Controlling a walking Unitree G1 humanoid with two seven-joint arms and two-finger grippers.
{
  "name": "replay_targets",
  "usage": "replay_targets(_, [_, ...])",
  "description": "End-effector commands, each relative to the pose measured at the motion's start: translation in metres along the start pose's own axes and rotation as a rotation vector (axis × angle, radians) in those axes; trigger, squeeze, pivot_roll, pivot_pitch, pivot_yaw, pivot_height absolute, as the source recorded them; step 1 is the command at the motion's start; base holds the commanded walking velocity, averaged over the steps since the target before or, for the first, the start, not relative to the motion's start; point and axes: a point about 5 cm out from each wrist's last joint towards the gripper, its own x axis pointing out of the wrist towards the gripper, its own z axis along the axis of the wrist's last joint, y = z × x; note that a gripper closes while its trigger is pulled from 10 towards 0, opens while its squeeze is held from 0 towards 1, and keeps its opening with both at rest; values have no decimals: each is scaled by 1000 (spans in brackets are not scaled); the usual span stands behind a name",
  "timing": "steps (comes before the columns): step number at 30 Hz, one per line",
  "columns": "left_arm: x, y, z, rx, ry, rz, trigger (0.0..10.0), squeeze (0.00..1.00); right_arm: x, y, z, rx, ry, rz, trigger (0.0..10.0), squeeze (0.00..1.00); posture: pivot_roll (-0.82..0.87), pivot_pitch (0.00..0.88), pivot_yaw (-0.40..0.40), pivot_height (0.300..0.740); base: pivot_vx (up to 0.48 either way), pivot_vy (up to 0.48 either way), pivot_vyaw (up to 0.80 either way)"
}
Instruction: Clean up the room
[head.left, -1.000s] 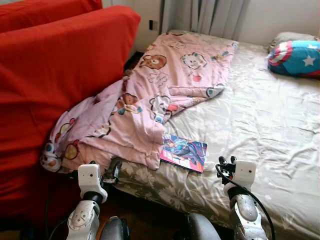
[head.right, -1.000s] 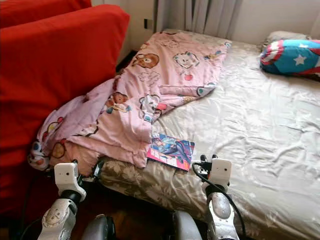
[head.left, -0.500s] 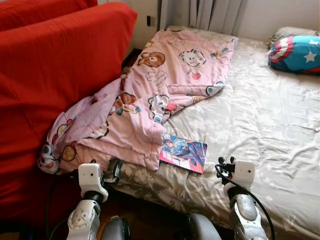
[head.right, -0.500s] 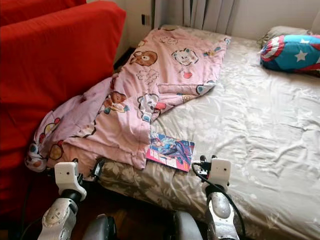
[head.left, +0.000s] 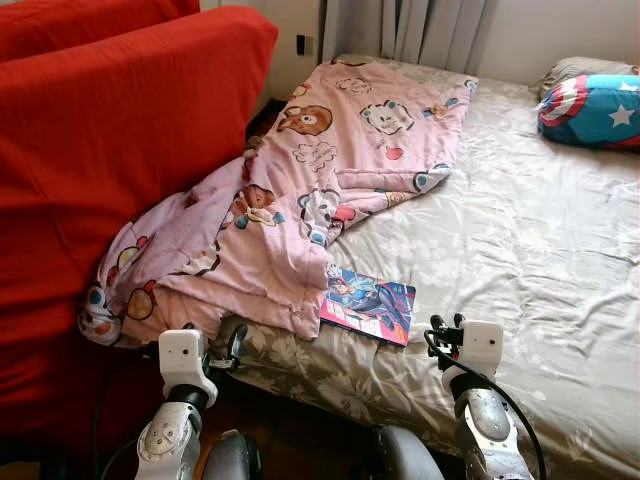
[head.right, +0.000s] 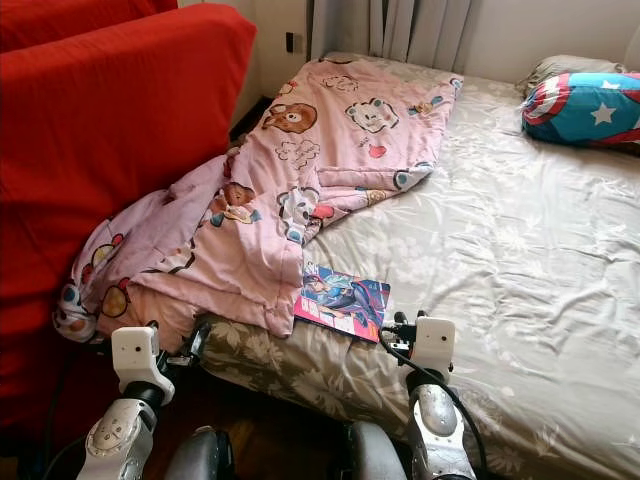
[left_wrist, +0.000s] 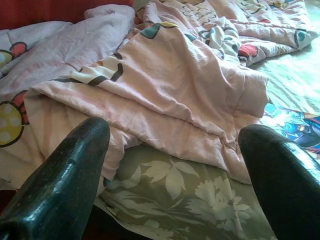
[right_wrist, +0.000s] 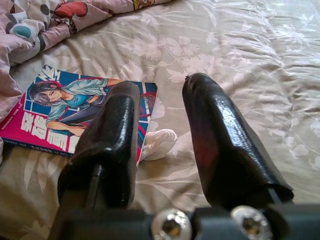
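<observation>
The flat, glossy comic book (head.left: 368, 304) is seen lying at the bed's near edge, just ahead-left of the nearer right gripper (right_wrist: 165, 132), whose 2 fingers are parted and empty.

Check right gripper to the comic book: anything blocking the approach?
Nothing visible blocks it. The right gripper is open and empty, with bare sheet between it and the comic book. A crumpled white tissue lies by the book's near corner, and the pink blanket overlaps the book's far left edge.
</observation>
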Motion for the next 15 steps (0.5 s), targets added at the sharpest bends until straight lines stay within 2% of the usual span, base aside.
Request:
replay_targets(1, [-2,-2,-2,-10,10,-2,10000,0,-1,0,-2,-2,6,3,10000,0,-67,156,-51,613,0,0,0])
replay_targets(6, [-3,-2,-2,-9,12,-2,10000,0,0,1,-5,-5,35,13,10000,0,-68,158,-51,608,0,0,0])
replay_targets(15, [-2,-3,-2,-9,15,-8,10000,0,-1,0,-7,-2,24,16,10000,0,-68,158,-48,604,0,0,0])
